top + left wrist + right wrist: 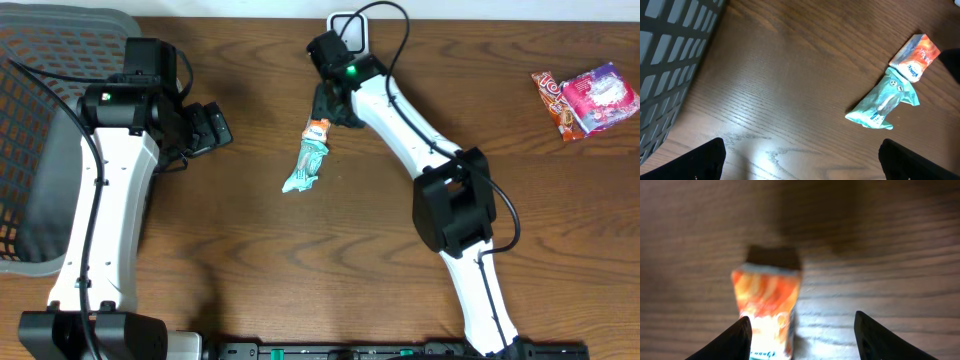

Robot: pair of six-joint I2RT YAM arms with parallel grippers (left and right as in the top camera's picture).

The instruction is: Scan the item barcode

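Teal packet, orange packet [308, 160], dark brown wood-grain table [250, 260], grey mesh basket [22, 120]

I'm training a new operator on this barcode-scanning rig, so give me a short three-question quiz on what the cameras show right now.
1. Fill in: the mesh basket sits on the robot's ___ side.
2. True or false: the left gripper is open and empty.
3. The right gripper straddles: A the orange packet; B the teal packet; C both.
Key: 1 left; 2 true; 3 A.
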